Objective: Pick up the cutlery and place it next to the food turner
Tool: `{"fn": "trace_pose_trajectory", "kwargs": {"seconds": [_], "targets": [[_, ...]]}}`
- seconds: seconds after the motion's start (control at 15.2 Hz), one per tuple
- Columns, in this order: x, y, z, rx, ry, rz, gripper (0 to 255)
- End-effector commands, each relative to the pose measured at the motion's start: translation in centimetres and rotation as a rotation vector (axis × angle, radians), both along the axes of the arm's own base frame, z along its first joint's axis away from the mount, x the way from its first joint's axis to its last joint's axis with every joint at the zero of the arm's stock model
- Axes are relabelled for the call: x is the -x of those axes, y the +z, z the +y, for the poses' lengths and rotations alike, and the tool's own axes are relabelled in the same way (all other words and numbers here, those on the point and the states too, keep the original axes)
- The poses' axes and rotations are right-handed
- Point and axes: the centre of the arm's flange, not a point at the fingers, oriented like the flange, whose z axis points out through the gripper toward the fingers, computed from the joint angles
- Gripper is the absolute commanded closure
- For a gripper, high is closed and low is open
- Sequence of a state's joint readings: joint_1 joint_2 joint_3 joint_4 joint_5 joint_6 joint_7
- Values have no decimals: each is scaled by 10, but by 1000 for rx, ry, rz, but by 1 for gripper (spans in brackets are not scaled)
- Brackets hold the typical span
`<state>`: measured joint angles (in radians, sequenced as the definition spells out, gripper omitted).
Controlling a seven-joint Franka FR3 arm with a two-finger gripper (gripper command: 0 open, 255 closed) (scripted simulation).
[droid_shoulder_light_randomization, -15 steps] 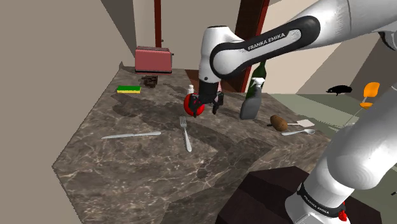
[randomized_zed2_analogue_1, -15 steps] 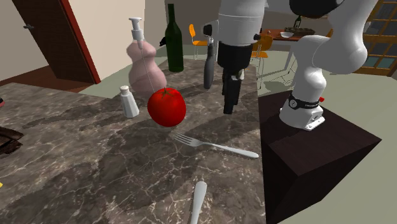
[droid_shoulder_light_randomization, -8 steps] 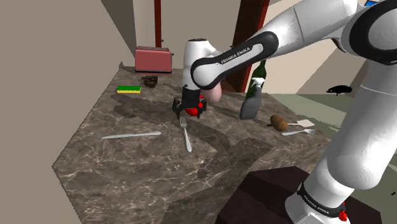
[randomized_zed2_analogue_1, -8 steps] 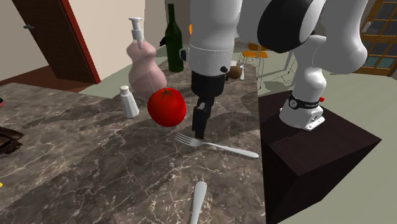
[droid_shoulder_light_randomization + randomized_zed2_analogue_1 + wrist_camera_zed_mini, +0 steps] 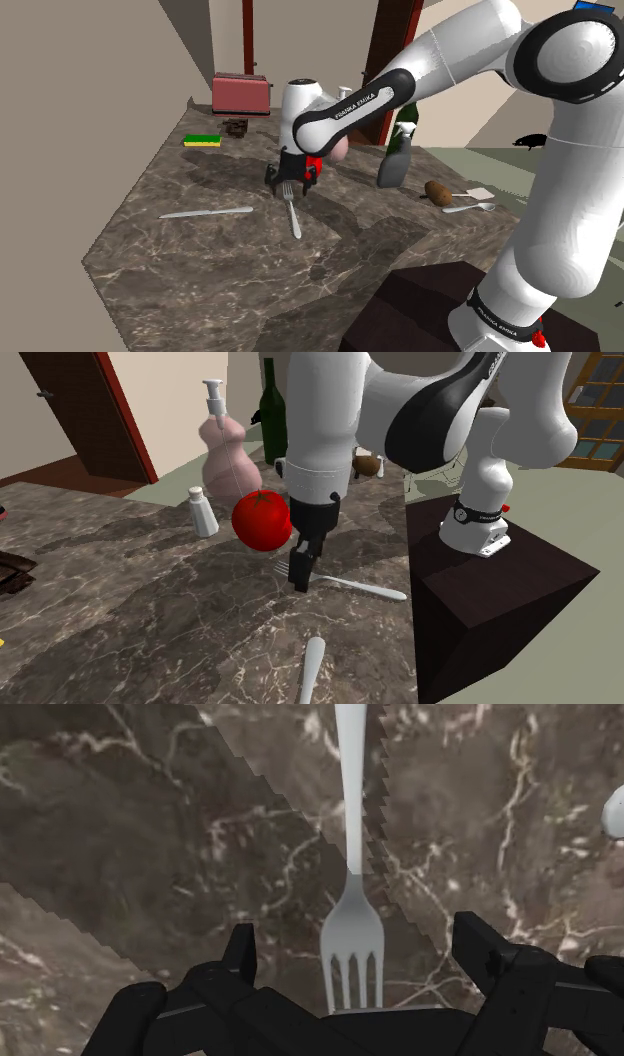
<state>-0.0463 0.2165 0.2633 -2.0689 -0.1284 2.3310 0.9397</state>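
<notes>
Tines of the pale fork point(image 5: 350, 944) are lying between the two black fingers of the tool point(image 5: 357, 944), which is standing spread wide. Neither finger is touching the fork, so the tool is gripping nothing. The handle is running straight away from the tool across the dark marbled bench point(image 5: 150, 824).

From the shoulder view, the tool point(image 5: 288, 186) is hanging low over the head of the fork point(image 5: 293, 212), with the white arm bending down over it. The fork is lying flat near the middle of the bench point(image 5: 200, 260). A knife point(image 5: 207, 212) is lying to that view's left of it. The food turner point(image 5: 480, 192) is resting well apart, near the bench's far right edge, just beside a spoon point(image 5: 470, 208) and a brown potato point(image 5: 438, 191).

In the second exterior view, the tool point(image 5: 300, 574) is pointing down at the tine end of the fork point(image 5: 350, 584). A red tomato point(image 5: 262, 519) is sitting just beside it, with a white shaker point(image 5: 203, 512) and a pink pump bottle point(image 5: 225, 452) behind.
</notes>
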Motion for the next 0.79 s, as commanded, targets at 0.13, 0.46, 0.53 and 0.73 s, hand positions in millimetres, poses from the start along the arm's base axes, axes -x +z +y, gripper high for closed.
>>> {"fn": "trace_pose_trajectory", "kwargs": {"seconds": [0.13,0.46,0.53,0.73], "targets": [[-1,-8,1,0,0,-1,0],[-1,-8,1,0,0,0,0],[-1,-8,1,0,0,0,255],[-1,-8,0,0,0,-1,255]]}}
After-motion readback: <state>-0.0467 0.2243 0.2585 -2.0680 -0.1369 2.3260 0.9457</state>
